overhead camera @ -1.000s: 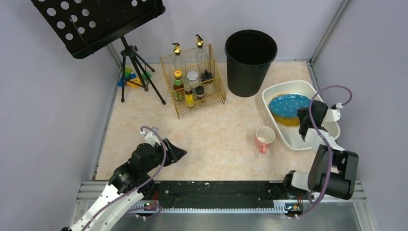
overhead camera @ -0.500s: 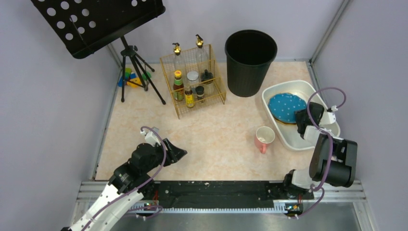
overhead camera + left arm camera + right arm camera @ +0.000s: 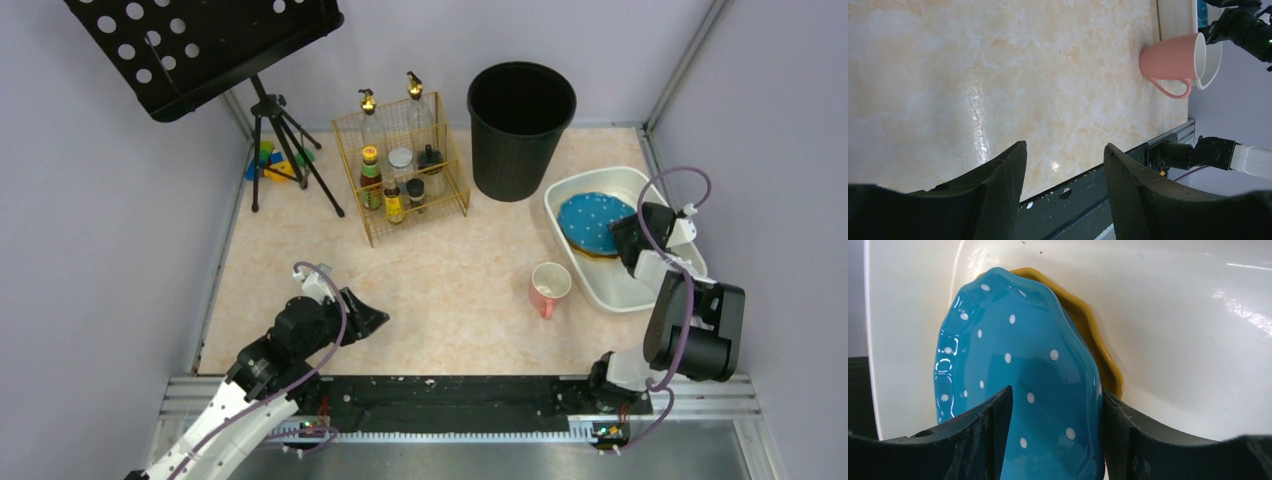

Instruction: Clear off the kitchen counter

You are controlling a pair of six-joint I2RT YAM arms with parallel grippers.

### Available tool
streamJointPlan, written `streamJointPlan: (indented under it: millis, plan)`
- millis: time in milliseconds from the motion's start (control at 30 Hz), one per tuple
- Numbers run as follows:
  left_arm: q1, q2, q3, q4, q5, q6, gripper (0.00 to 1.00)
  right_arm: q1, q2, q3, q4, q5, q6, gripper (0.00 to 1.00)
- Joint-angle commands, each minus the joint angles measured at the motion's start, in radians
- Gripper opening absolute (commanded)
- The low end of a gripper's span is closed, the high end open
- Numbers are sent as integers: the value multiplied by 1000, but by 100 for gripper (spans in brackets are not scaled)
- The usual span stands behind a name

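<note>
The right end effector (image 3: 1056, 400) hung inside the white tub (image 3: 600, 173) at the table's (image 3: 450, 270) right side. Its fingers were spread apart and gripping nothing. Directly under them the blue dotted plate (image 3: 1018, 380) lay on the yellow plate (image 3: 1100, 352), both flat in the tub.

That plate looked delivered, so the step in hand was probably the exit from the tub. The way to do it well: lift straight up with the fingers wide, so neither pad catches the blue rim and drags the stack. A sideways pull would risk shifting the stacked plates or clipping the tub wall.

Over on the left, the left end effector (image 3: 1064, 150) hovered low over bare marbled table. Its fingers were parted too, with nothing between them.

The pink mug (image 3: 549, 286) stood upright on the table just beside the tub's near-left corner, handle toward the arms, and it looked like the next item to clear. The right arm was the closer one. A pinch on the mug's wall from above seemed the safest bet. At the back, the wire rack (image 3: 400, 170) of bottles and the black bin (image 3: 520, 125) were well apart from both arms.
</note>
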Motion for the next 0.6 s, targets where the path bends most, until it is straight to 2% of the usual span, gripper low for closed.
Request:
streamJointPlan:
  millis: [0, 167, 333, 567]
  plan:
    - [-1, 4, -8, 40, 12, 3, 63, -4, 27, 100, -197, -20, -135, 62]
    - [-1, 5, -8, 49, 15, -2, 63, -5, 24, 145, -296, -54, -196, 63]
    - [-2, 6, -16, 59, 19, -5, 63, -5, -5, 137, -307, -76, -236, 63]
    - [-1, 24, -20, 73, 39, -1, 63, -5, 98, 209, -360, -184, -234, 61]
